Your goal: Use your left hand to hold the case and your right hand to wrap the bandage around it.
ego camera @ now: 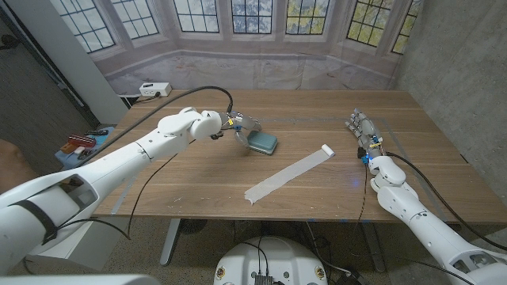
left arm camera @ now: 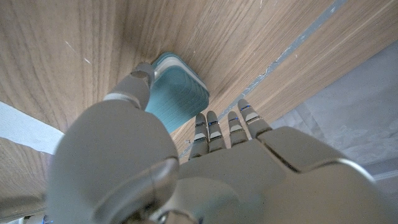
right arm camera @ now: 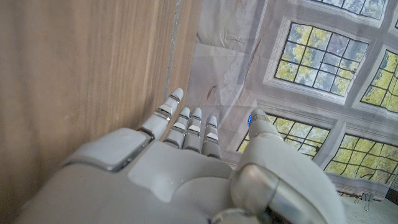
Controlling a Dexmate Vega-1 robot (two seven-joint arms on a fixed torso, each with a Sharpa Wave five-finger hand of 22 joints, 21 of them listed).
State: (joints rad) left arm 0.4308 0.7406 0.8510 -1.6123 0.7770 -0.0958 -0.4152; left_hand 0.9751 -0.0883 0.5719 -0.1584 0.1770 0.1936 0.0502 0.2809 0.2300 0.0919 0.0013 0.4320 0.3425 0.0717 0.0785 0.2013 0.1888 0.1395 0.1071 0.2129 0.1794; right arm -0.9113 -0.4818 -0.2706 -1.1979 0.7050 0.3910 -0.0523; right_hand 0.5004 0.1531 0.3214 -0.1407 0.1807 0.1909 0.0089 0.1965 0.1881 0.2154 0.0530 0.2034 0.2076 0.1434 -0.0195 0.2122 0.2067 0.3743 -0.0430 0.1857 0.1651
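Reaching: left hand point(ego camera: 238, 127) stretches out over the table middle, at the teal case point(ego camera: 260, 141)
Left hand grip: thumb point(left arm camera: 134, 87) sits against one edge of the case point(left arm camera: 177, 93), the other fingers point(left arm camera: 214, 127) extend past its far side; cannot tell if they actually clamp it
Case: flat on the wooden table point(ego camera: 198, 186), left of centre, just under the left fingertips
Bandage: white strip point(ego camera: 289, 176) lies unrolled on the table, running diagonally from near the front edge up toward the right, a small rolled end at its upper right; apart from the case, touched by neither hand
Bandage, left wrist view: a bit of white strip point(left arm camera: 25, 127) near the hand
Right hand: point(ego camera: 363, 131) near the table's right side, well apart from the bandage
Right hand fingers: point(right arm camera: 186, 127) extended, apart, holding nothing
Back of table: white power strip point(ego camera: 154, 89) at the far left corner
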